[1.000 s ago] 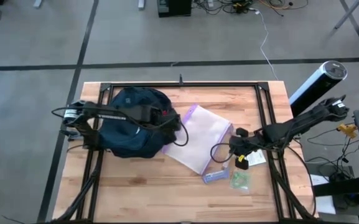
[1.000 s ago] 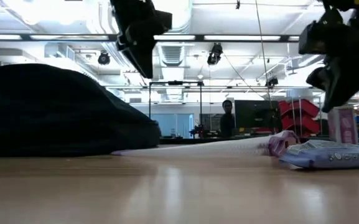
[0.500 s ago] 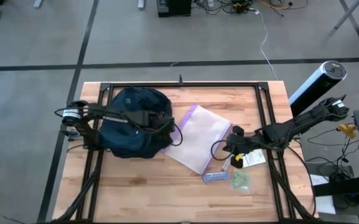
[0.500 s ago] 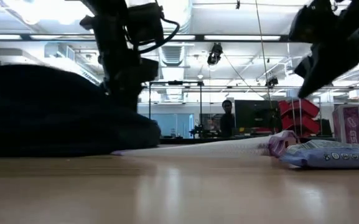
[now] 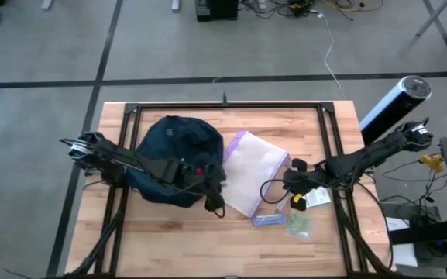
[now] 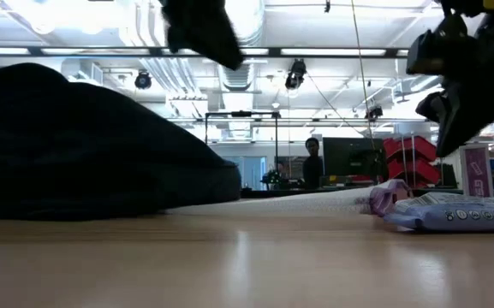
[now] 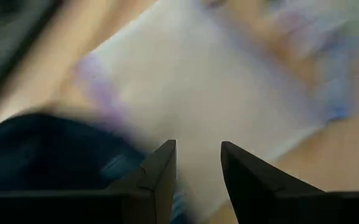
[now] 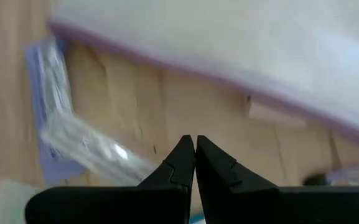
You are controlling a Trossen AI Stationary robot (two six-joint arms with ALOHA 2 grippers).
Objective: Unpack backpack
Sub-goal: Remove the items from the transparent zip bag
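Note:
The dark navy backpack (image 5: 170, 151) lies on its side on the table's left half and bulks large in the low view (image 6: 75, 145). A clear purple-edged zip pouch (image 5: 252, 170) lies flat next to it on the right. My left gripper (image 5: 214, 203) hovers part-open above the backpack's near right corner, where backpack and pouch meet (image 7: 198, 146); it most likely holds a bit of the backpack and shows high up in the low view (image 6: 204, 30). My right gripper (image 5: 287, 184) hangs shut above bare wood beside the pouch's right edge (image 8: 195, 140), clear of the table (image 6: 452, 120).
Near the right gripper lie a small blue-purple packet (image 5: 268, 220), a green packet (image 5: 299, 225) and a white card (image 5: 314, 198). A black frame (image 5: 223, 106) runs round the tabletop. Bare wood (image 5: 169, 240) lies along the near edge.
My left gripper dipped onto the backpack's right side, then rose and swung toward the near edge, past the backpack's near right corner. The backpack has shifted a little toward the near right and now bulges higher. My right gripper stays in about the same place.

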